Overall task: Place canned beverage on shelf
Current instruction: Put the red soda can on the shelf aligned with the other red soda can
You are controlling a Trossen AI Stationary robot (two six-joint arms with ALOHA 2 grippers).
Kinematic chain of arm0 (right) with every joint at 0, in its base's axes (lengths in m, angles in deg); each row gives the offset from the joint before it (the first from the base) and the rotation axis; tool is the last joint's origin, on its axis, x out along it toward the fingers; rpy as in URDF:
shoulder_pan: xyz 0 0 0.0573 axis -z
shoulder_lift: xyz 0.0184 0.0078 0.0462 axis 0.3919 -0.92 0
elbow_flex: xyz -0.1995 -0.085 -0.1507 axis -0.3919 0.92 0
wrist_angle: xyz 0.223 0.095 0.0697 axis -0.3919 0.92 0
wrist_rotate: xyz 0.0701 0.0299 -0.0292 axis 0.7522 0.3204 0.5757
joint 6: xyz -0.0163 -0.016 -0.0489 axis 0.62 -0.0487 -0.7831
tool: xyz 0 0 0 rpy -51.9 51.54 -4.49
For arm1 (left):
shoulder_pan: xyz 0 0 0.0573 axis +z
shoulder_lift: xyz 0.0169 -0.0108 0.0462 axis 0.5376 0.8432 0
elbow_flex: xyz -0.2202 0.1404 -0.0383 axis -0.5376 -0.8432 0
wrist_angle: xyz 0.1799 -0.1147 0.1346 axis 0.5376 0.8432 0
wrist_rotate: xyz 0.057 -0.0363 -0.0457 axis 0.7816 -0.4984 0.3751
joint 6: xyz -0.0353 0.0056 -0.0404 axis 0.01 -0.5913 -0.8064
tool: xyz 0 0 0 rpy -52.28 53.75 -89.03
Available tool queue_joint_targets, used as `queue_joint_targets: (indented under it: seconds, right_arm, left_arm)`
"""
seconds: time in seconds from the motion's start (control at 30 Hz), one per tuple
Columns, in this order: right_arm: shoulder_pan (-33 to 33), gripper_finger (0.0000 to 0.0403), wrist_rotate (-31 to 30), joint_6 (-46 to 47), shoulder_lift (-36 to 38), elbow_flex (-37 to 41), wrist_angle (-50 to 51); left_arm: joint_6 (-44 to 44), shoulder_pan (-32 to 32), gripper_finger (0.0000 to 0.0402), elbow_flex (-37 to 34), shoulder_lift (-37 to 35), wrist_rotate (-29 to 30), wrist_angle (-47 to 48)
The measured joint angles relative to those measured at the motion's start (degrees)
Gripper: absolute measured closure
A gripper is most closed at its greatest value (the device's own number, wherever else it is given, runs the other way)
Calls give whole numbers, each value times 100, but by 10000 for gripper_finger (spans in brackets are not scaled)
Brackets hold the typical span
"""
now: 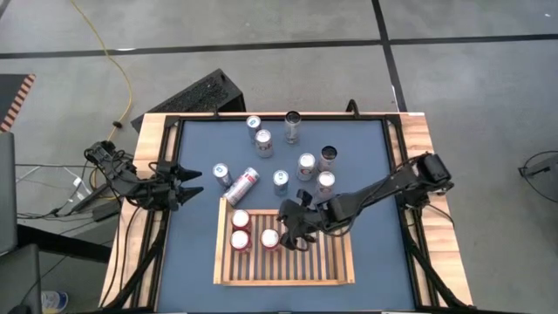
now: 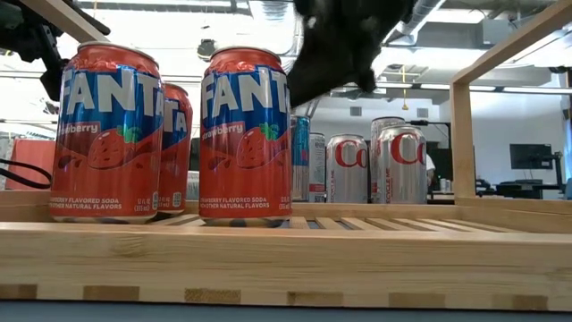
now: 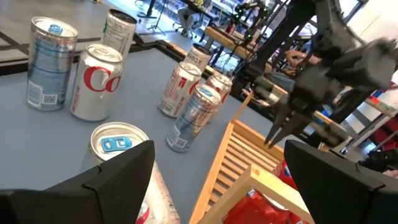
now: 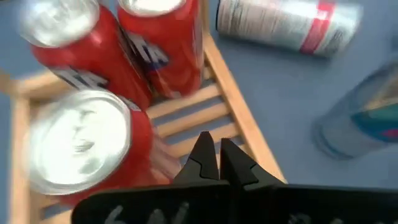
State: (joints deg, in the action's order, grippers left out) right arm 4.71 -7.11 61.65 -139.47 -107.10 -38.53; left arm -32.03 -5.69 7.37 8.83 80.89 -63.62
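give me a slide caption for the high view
Three red cans stand in the shelf; shut right gripper hovers beside them.

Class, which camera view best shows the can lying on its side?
The high view: the tipped can lies whole on the blue table, just outside the tray. The right wrist view shows it blurred; the left wrist view cuts it off; the low view hides it.

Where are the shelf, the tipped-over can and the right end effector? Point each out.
shelf [image 1: 286,281]: high view, on its near rim.
tipped-over can [image 1: 243,185]: high view, middle of its side, on the blue tabletop.
right end effector [image 4: 218,151]: right wrist view, between its shut fingertips.
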Motion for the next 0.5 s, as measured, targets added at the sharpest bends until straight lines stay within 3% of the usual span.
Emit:
queue_joint_targets:
  seconds: [0.17, 0.5]
  right_arm:
    - [104, 403, 443, -221, -274, 16, -447]
    - [82, 403, 659, -203, -322, 7, -458]
  left_arm:
    - [-3, -2, 53, 0, -2, 9, 5]
    - [-7, -1, 53, 0, 0, 39, 55]
